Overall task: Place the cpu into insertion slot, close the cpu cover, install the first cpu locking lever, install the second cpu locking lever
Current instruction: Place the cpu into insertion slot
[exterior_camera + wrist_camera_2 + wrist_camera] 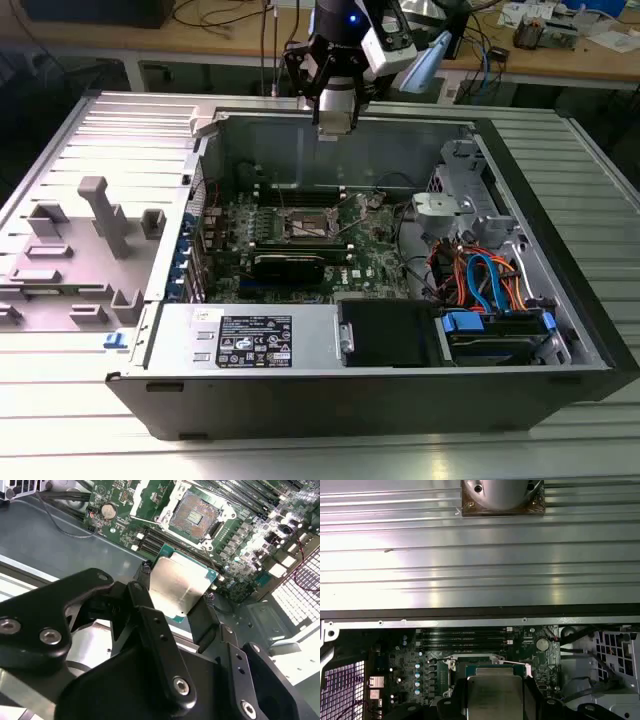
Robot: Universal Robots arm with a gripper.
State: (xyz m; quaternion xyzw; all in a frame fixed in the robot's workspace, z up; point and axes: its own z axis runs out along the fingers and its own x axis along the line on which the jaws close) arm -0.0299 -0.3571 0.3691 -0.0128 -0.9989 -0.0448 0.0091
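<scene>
**End effector (332, 122), upper centre of the exterior view, pinching the cpu (180, 587) by opposite edges.**
The cpu hangs well apart from the exposed insertion slot (196, 514); a tilted or offset descent could bend its contacts.

One of each, by my count.
I see one cpu (180, 587), one insertion slot (196, 514), one green motherboard (125, 492), one round coin battery (107, 511), one open computer case (330, 150), and my one pincer (334, 118).

Ribbed grey metal table (300, 455), wooden workbench (150, 45) behind with loose cables (215, 12), perhaps dark floor (50, 70) beneath.
</scene>
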